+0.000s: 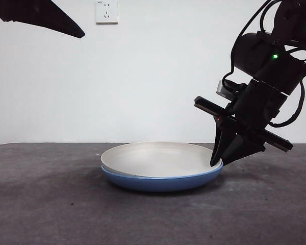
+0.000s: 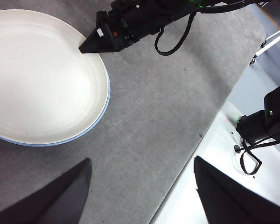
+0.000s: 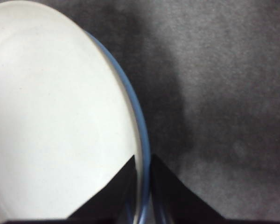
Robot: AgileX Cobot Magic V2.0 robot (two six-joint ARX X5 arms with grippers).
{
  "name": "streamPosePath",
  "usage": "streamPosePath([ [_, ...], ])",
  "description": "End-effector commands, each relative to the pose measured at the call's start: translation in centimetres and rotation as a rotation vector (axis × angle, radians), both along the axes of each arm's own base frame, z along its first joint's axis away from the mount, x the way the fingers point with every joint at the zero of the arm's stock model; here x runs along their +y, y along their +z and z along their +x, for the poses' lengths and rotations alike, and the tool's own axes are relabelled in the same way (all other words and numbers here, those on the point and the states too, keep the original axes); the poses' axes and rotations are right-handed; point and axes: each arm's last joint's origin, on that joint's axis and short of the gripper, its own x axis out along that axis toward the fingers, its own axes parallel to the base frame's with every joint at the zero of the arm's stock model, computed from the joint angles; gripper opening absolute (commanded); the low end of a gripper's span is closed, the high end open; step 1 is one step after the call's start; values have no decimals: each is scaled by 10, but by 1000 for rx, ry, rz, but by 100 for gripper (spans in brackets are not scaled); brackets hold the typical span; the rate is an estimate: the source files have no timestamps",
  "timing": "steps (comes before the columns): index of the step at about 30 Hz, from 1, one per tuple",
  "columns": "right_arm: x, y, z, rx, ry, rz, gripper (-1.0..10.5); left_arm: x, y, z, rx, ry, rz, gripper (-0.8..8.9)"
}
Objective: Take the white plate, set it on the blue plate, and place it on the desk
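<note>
Right gripper (image 1: 220,162) clamped on rims of white plate (image 1: 155,158) nested in blue plate (image 1: 160,182) on desk (image 1: 46,204); left gripper (image 2: 140,186) jaws apart, waiting.

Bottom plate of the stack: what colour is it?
Glossy blue; the bottom plate shows best in the front view, under the white plate.

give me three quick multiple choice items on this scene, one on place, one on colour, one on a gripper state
1. Where is the white plate?
A. nested in the blue plate
B. alone on the desk
C. lifted in the air

2. What colour is the lower plate?
A. green
B. blue
C. red

3. What is the right gripper doing?
A. hanging far above the desk
B. wide open over bare desk
C. shut on the stacked plates' rim

Answers: 1 A, a blue edge rings it underneath. 2 B, its glossy wall shows. 3 C, one jaw sits each side of the rim.
</note>
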Motion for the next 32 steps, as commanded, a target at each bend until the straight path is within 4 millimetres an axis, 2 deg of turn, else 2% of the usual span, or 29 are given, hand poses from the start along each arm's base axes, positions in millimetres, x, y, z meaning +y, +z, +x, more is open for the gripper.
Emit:
streamPosePath([
  [1,5,0,4,-5,9,6,89,-3,2,1,-13,-17,-5,339],
  [3,5,-1,4,0,9,4,226,-3,2,1,-12,-17,-5,339],
  [5,6,-1,4,1,11,4,280,-3,2,1,-12,-17,-5,339],
  [10,5,5,3,-13,14,12,280,-3,2,1,-10,-17,-4,339],
  [17,1,46,-10,-143,41,33,280,-3,2,0,-8,-17,-3,339],
  [26,-18,112,-61,-295,190,8,279,-3,2,1,-11,-17,-4,339],
  [32,-32,138,-102,-322,302,14,279,-3,2,1,-11,-17,-4,339],
])
